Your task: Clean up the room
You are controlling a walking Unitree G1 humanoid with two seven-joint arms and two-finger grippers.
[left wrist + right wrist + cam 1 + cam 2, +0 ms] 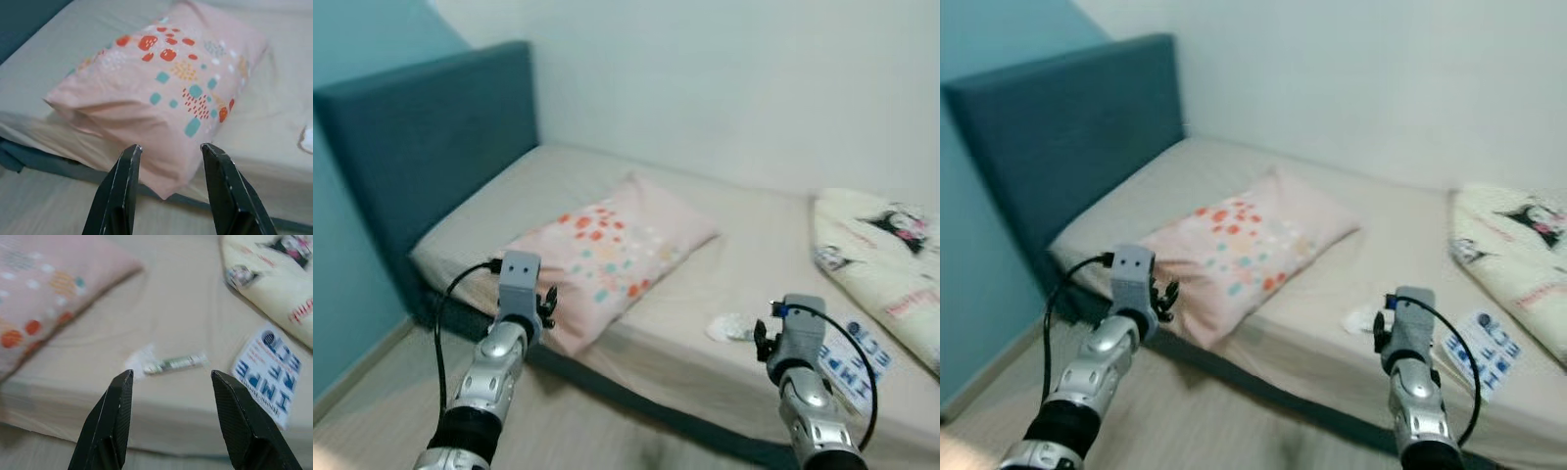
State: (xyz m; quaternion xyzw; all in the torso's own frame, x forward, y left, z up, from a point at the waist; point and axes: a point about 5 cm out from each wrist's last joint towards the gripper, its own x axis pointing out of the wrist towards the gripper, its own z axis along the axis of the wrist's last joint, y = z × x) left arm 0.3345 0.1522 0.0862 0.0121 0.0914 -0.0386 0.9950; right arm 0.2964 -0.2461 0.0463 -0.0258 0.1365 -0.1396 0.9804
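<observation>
The clutter to clear lies on the bed (734, 245): a crumpled clear wrapper (166, 364) sits on the sheet near the front edge, between the pink spotted pillow (607, 250) and a white card with blue lettering (269, 377), which lies just beside a cream printed blanket (886, 255) at the far right. The pillow lies askew, one corner hanging over the mattress edge toward the floor. The right gripper (171, 426) hovers short of the bed edge with its fingers apart and nothing between them, lined up on the wrapper; the left gripper (168, 188) is likewise spread and empty, aimed at the overhanging pillow corner. The wrapper looks thin and light, so, if that is the pick, the likeliest slip is the fingers closing on the sheet along with it, or skating it away, because it gives little to pinch. It is also close to the edge, and a nudge from the approach could push it off onto the floor. On the left, a pinch taken only at the soft corner could drag the pillow further off the bed rather than square it, since it may fold and sag toward the blue headboard (421, 147) side
</observation>
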